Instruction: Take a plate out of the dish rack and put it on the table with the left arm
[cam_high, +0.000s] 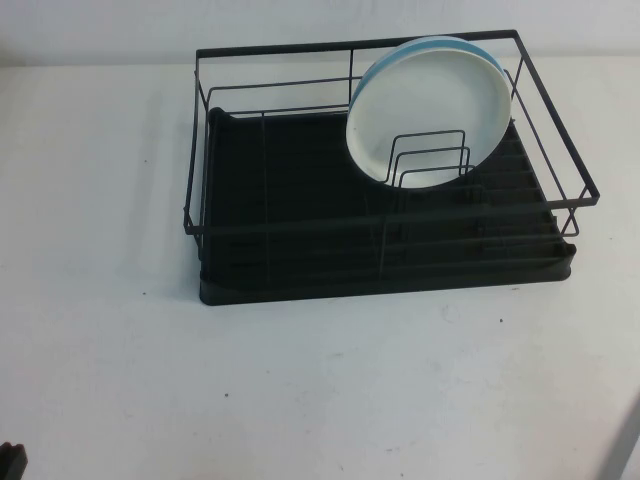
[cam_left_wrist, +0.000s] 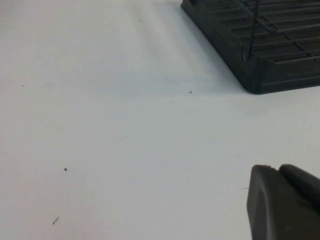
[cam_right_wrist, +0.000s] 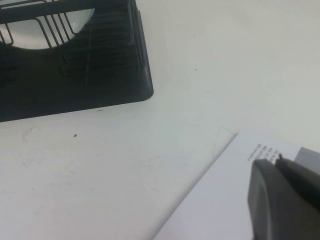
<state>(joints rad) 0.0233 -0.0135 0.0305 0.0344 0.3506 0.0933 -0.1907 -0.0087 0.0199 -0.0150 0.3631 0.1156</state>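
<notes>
We see little of either arm from the high view: only a dark scrap of the left arm (cam_high: 12, 460) at the near left corner and nothing of the right arm. The left gripper (cam_left_wrist: 285, 202) appears in its wrist view as a dark tip cut off by the frame, hovering over bare table (cam_left_wrist: 125, 125) near a corner of the rack (cam_left_wrist: 260, 45); its fingers sit pressed together and hold nothing. The right gripper (cam_right_wrist: 287, 200) is likewise cropped in its wrist view, above a white sheet of paper (cam_right_wrist: 220, 200) with small print too tiny to read; we cannot tell how its fingers stand.

The plate (cam_high: 428, 110) stands tilted in the rack's far right part, its lower edge partly crossed by the wire dividers (cam_high: 428, 160). Behind it only a thin blue rim of the blue plate (cam_high: 440, 45) shows. The right wrist view catches just a pale patch of plate through the wires; the left wrist view shows no plate at all.
</notes>
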